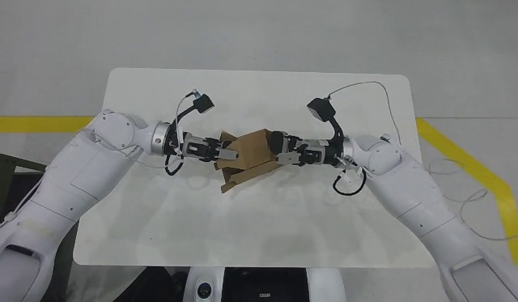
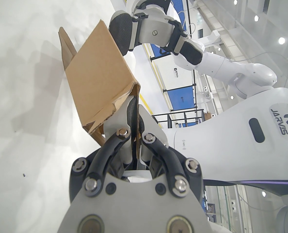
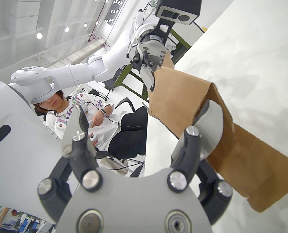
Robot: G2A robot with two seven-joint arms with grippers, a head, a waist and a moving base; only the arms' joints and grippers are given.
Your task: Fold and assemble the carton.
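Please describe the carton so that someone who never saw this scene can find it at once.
Find the white table. Near its middle, between the two arms, the left end effector is shut on the carton. It is the only brown cardboard thing among white and grey parts.

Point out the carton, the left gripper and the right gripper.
carton [image 1: 252, 158], top view, middle of its upper brown panel.
left gripper [image 2: 133, 112], left wrist view, between fingertips shut on the carton's edge.
right gripper [image 3: 146, 105], right wrist view, gap midway between its open fingers.
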